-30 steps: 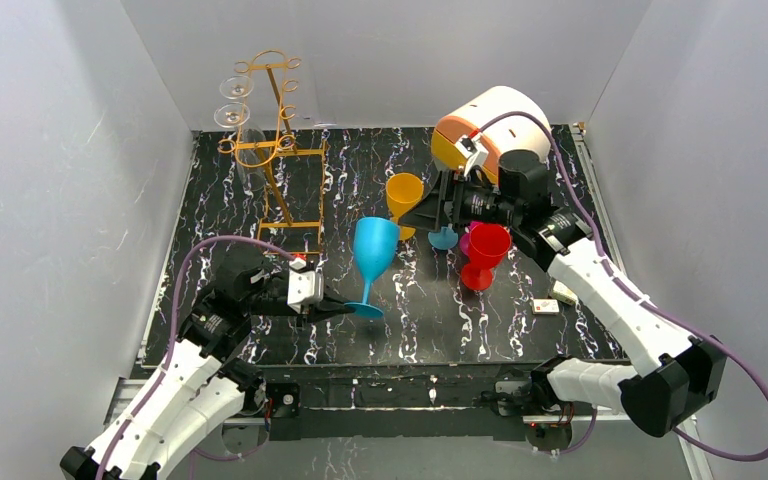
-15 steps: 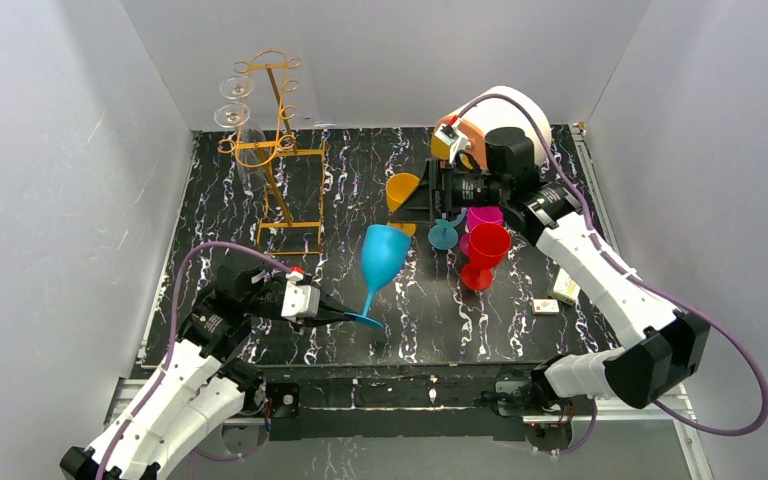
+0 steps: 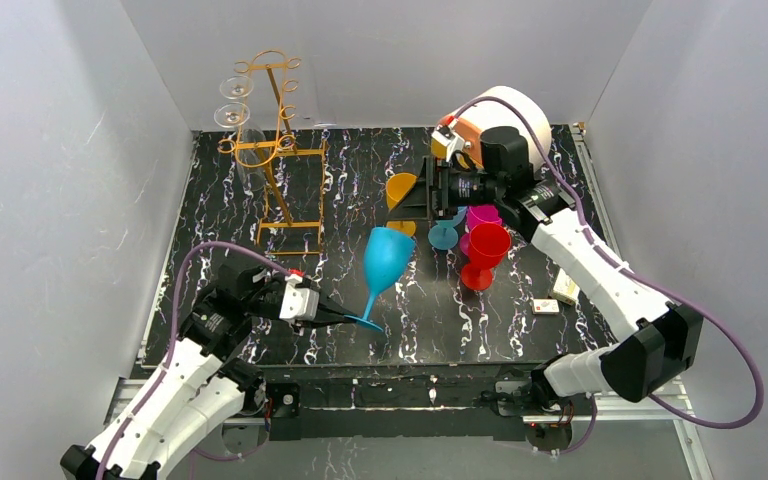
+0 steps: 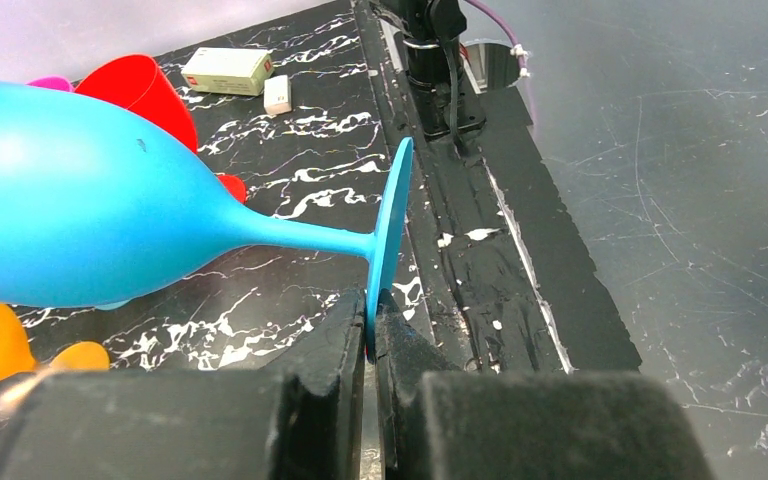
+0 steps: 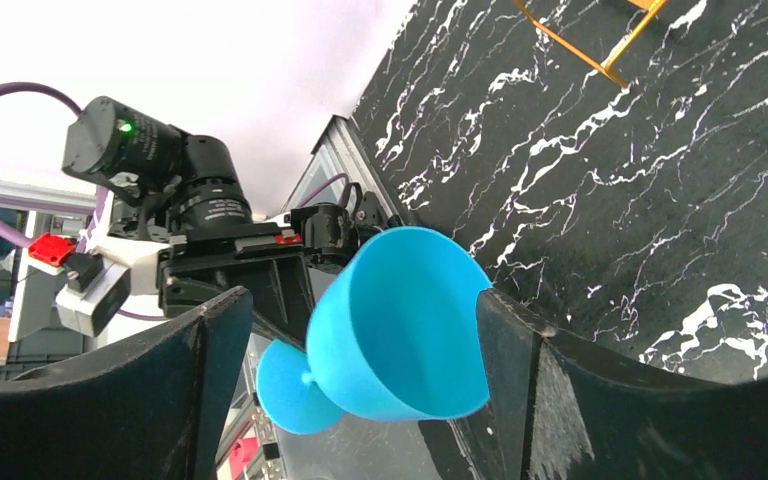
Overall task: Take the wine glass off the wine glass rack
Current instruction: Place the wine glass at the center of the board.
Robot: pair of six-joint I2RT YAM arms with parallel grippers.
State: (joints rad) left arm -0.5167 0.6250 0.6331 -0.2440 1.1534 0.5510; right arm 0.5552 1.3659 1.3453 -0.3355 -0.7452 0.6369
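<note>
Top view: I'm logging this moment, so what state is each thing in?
Blue plastic wine glass, tilted, foot rim pinched by left tool.
Left tool, shut on that foot.
Right tool, open, holding nothing.
Tall gold wire rack, upright, clear glasses hanging on it.
Red plastic goblet, upright.

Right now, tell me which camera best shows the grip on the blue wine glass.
Left wrist: close up, the left end effector pinches the foot of the blue wine glass. Top external shows the whole tilted glass, the grip small. Right wrist looks into its bowl; the grip is unclear.
</note>
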